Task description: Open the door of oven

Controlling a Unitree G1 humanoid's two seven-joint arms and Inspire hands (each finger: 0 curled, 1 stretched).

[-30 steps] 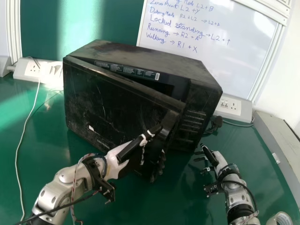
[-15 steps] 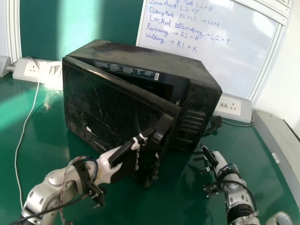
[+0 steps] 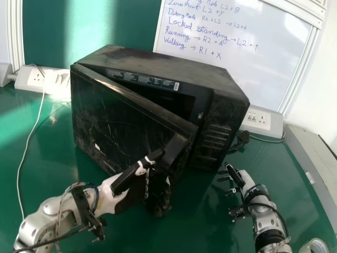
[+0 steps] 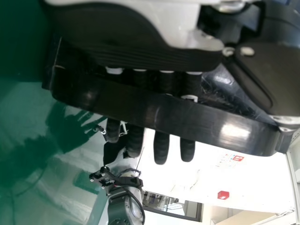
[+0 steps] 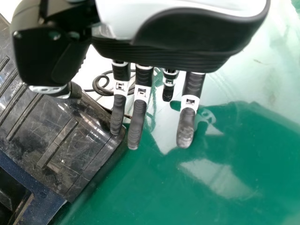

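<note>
"Head view: what's biggest?"

"The bench (image 3: 210, 232), with the oven (image 3: 168, 66) standing on it."

"And the door (image 3: 116, 121)?"

"Ajar, its free edge out towards the robot, beside the control panel."

"The hands?"

"Left hand (image 3: 113, 194) at that free edge, fingers (image 4: 161, 145) straight, not clenched, threaded behind the handle (image 3: 174, 150). Right hand (image 3: 237, 175) is over the bench near the oven's control-panel side, fingers (image 5: 136, 122) extended, released."

"Smallest?"

"A tape roll (image 3: 316, 246), at the view's lower right corner."
</note>
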